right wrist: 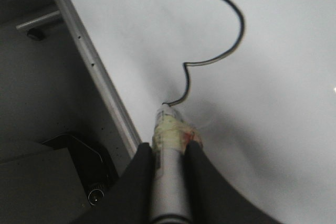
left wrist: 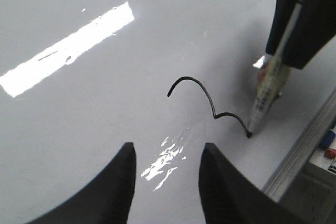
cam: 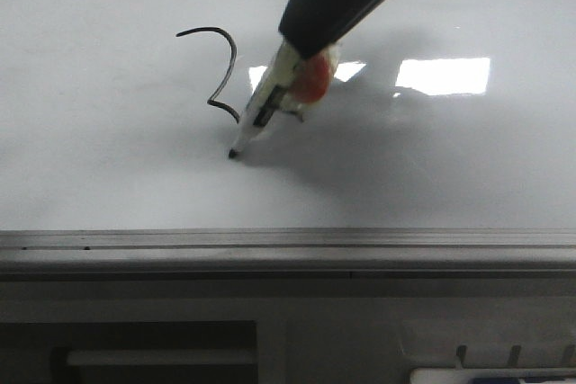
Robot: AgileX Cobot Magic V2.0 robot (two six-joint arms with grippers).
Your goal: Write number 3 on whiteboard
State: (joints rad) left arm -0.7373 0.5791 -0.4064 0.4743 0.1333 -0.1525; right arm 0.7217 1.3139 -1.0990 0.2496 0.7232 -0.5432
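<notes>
Right pincer [cam: 292,78], clenching the marker pen [cam: 265,112], is drawing the number 3 [cam: 219,74] on the whiteboard [cam: 108,168], lower curve pending; left pincer [left wrist: 167,174] is hanging released.

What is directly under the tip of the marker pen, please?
The marker pen tip rests on the whiteboard, at the end of the unfinished number 3. The ink right beneath the tip is covered.

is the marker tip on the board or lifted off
On the board: the marker tip meets the whiteboard at the end of the unfinished 3.
</notes>
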